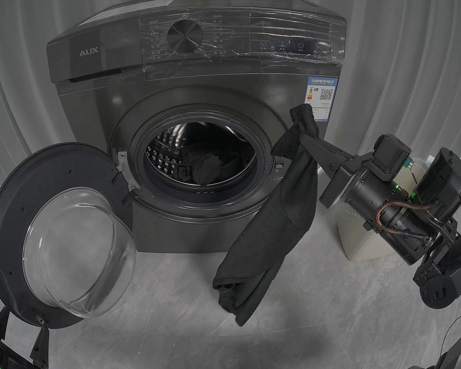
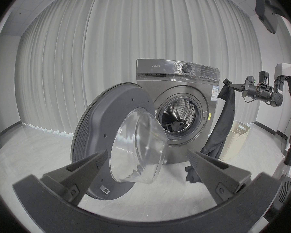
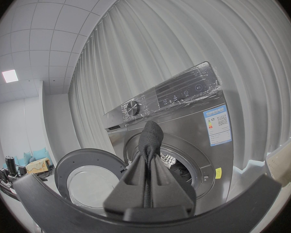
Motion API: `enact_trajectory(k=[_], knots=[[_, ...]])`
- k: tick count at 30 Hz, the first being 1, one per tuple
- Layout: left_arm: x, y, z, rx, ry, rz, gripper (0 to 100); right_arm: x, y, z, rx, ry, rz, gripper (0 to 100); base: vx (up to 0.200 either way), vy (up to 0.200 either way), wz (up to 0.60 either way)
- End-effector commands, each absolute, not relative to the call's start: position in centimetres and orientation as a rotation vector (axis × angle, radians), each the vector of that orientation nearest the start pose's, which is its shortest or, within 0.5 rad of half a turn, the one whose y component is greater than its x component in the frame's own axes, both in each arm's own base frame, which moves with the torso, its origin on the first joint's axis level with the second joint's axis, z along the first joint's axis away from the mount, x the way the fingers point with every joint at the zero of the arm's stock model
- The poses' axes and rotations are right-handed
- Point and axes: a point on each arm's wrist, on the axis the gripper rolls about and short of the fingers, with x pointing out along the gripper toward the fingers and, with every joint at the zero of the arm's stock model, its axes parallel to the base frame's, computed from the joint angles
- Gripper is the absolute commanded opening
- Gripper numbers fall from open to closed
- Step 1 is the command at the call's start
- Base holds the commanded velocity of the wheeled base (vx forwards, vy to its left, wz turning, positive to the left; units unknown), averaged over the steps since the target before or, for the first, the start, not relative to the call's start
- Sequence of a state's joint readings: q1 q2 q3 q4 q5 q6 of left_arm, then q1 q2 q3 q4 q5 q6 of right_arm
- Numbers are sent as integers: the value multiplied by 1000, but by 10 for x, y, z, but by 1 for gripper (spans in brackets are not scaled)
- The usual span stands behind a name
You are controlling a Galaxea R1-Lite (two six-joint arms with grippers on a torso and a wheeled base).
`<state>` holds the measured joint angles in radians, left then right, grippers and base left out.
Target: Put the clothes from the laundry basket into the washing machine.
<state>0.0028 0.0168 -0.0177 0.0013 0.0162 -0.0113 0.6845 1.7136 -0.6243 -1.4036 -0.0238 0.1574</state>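
A grey front-loading washing machine (image 1: 200, 78) stands ahead with its round door (image 1: 56, 237) swung open to the left. Dark clothes (image 1: 210, 165) lie inside the drum. My right gripper (image 1: 305, 137) is shut on a long black garment (image 1: 276, 221), held just right of the drum opening; the cloth hangs down almost to the floor. The right wrist view has the garment (image 3: 150, 139) bunched between the closed fingers. The cream laundry basket (image 1: 363, 237) stands at the machine's right, partly hidden behind my right arm. My left gripper (image 2: 145, 169) is open and empty, low on the left, facing the door (image 2: 116, 136).
The open door juts out over the floor at the left. White curtains (image 1: 394, 52) hang behind the machine. Grey floor (image 1: 312, 308) stretches in front of the machine.
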Motion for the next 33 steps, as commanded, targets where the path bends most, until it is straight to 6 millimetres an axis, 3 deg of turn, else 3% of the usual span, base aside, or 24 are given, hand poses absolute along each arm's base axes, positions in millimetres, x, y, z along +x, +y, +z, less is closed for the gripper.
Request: enact_trajectory(k=[1, 8, 20, 33], knots=[[-23, 0, 75, -12, 1, 20, 100, 224, 182, 208, 262, -247, 679, 0, 0, 200, 0], [-23, 0, 75, -12, 1, 20, 100, 226, 181, 208, 261, -244, 670, 0, 0, 200, 0], [-23, 0, 76, 2, 0, 15, 100, 227, 180, 209, 257, -239, 665, 0, 0, 0, 0], [-23, 0, 76, 48, -2, -5, 100, 245, 189, 198, 239, -192, 605, 0, 0, 0, 0]])
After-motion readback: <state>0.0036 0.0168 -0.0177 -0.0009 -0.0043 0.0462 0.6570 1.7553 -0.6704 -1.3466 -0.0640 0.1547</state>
